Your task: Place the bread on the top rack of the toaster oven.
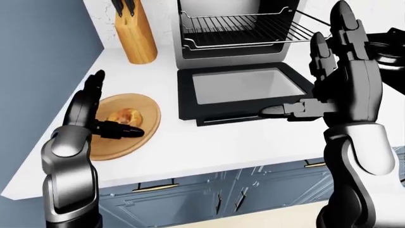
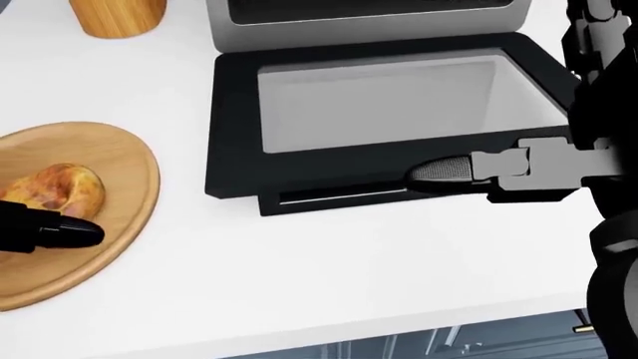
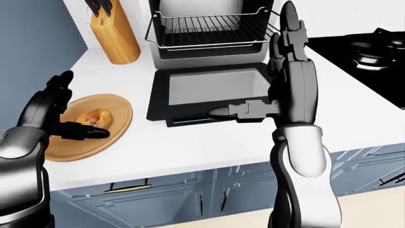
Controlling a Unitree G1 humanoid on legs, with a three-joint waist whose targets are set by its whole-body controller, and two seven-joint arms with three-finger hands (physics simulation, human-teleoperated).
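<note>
Both hands are spread wide, holding nothing. Bread [image 1: 125, 115] sits on the round board [image 1: 144, 102] on the table [image 1: 221, 142], left hand [image 1: 85, 111] right beside it. I'd wrap fingers around it snugly before lifting toward the top rack [image 1: 243, 26], door [image 1: 240, 90] already down.

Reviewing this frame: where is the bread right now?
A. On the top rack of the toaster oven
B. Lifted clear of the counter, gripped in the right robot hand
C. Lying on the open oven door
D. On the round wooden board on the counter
D. The bread lies on the round wooden board, with the left robot hand open beside it; the top rack and the oven door are bare.
</note>
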